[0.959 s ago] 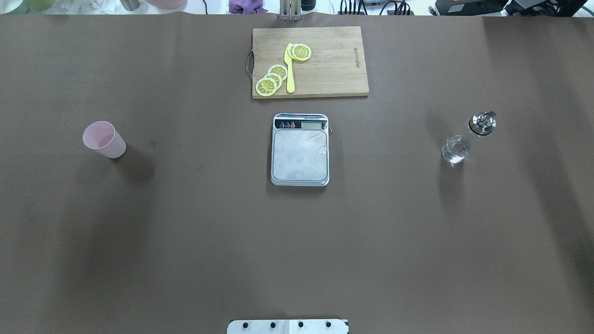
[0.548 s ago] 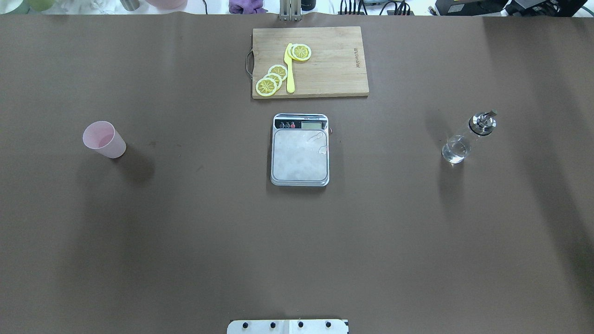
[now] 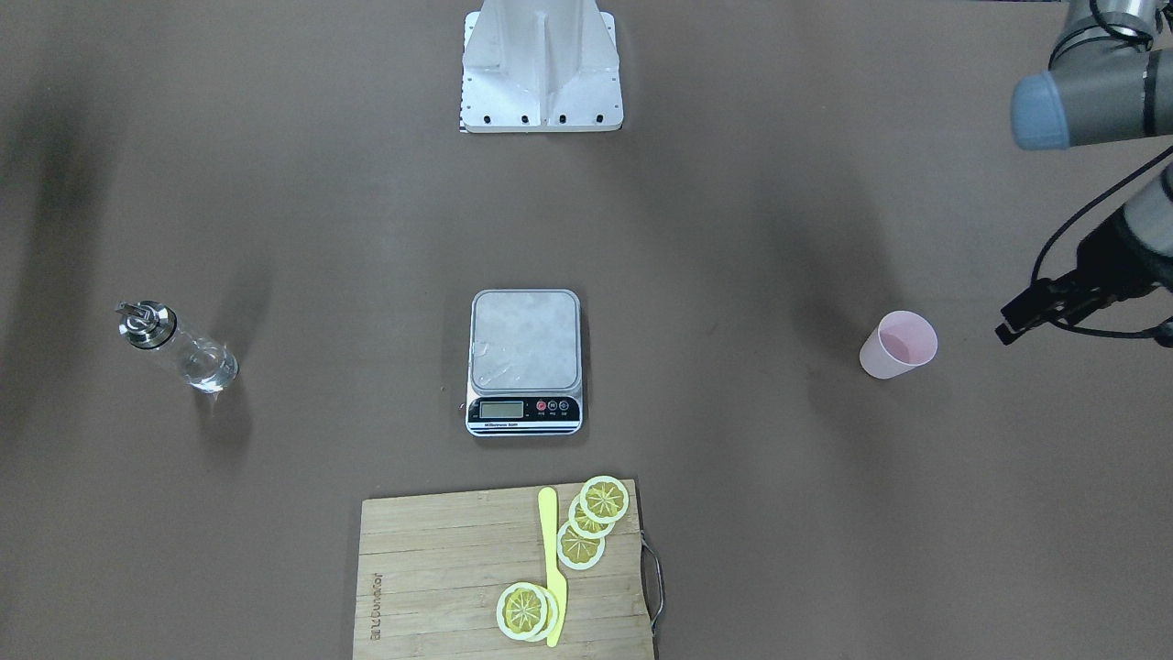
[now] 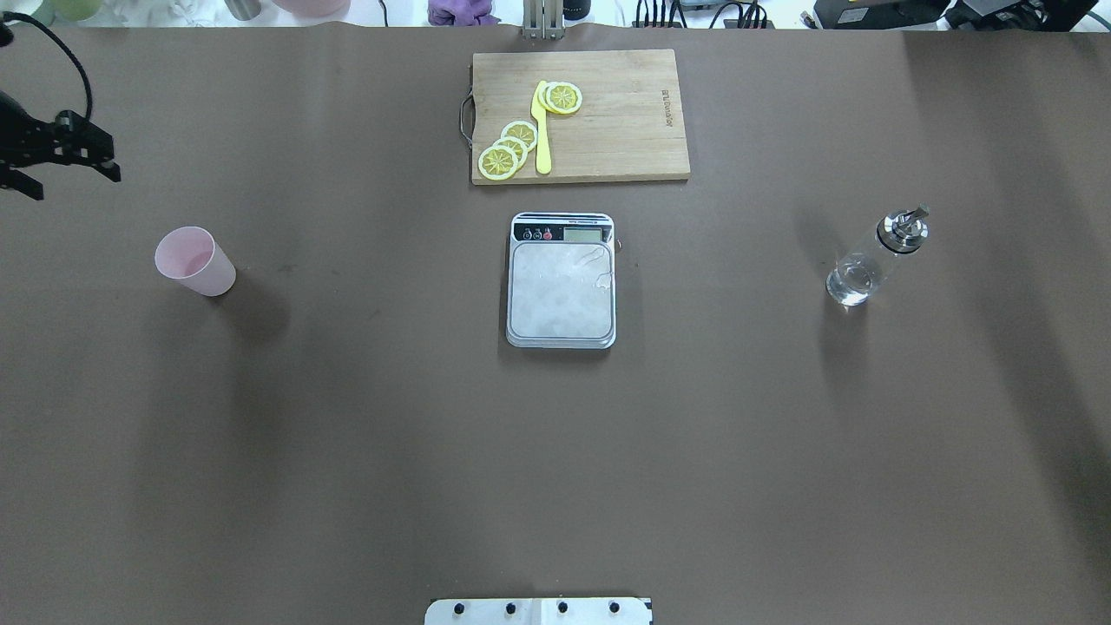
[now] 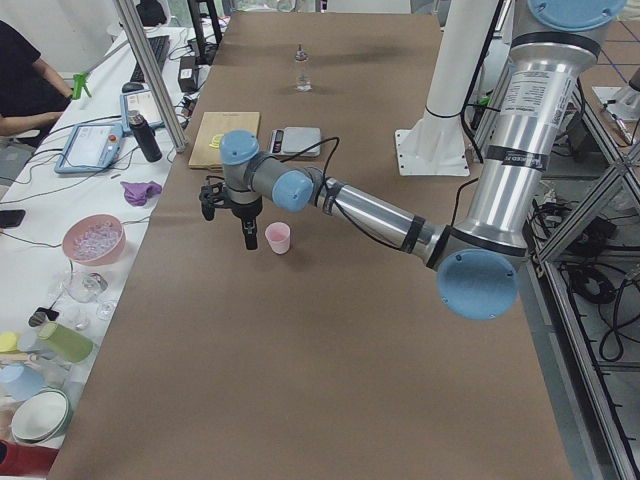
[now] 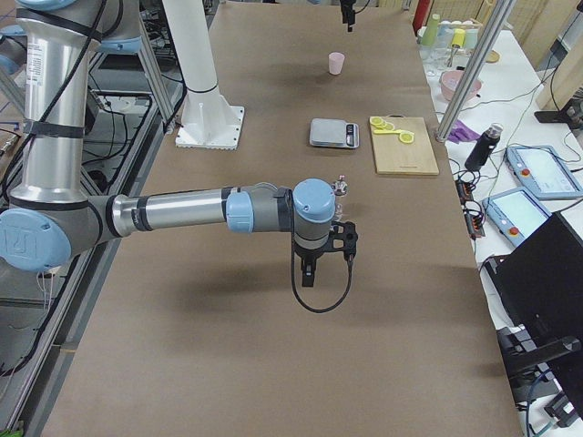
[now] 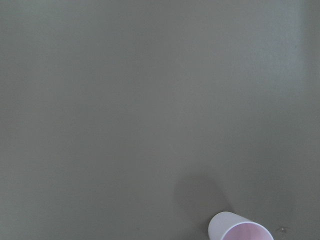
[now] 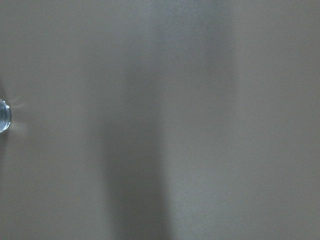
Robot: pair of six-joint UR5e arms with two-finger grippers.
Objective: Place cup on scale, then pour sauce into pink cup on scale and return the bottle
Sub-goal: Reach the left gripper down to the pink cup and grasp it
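The pale pink cup [image 4: 195, 260] [image 3: 898, 344] stands upright on the brown table, far to the left of the steel-topped scale [image 4: 562, 291] [image 3: 525, 344], whose platform is bare. My left gripper [image 4: 71, 180] [image 3: 1086, 332] hovers open beyond and left of the cup, holding nothing. The left wrist view catches the cup [image 7: 240, 231] at its bottom edge. The clear glass bottle [image 4: 872, 259] [image 3: 179, 348] with its metal pourer stands to the scale's right, with clear sauce in it. My right gripper [image 6: 328, 262] shows only in the exterior right view, beside the bottle [image 6: 340, 191]; it is open and empty.
A wooden cutting board [image 4: 625, 130] with lemon slices and a yellow knife [image 4: 542, 130] lies just beyond the scale. The robot's white base [image 3: 541, 64] sits at the near edge. A side bench holds bowls, bottles and tablets, with a seated person [image 5: 25, 80].
My left gripper has come into the overhead view at the upper left edge, where no arm showed before. Cup, scale and bottle have not moved.
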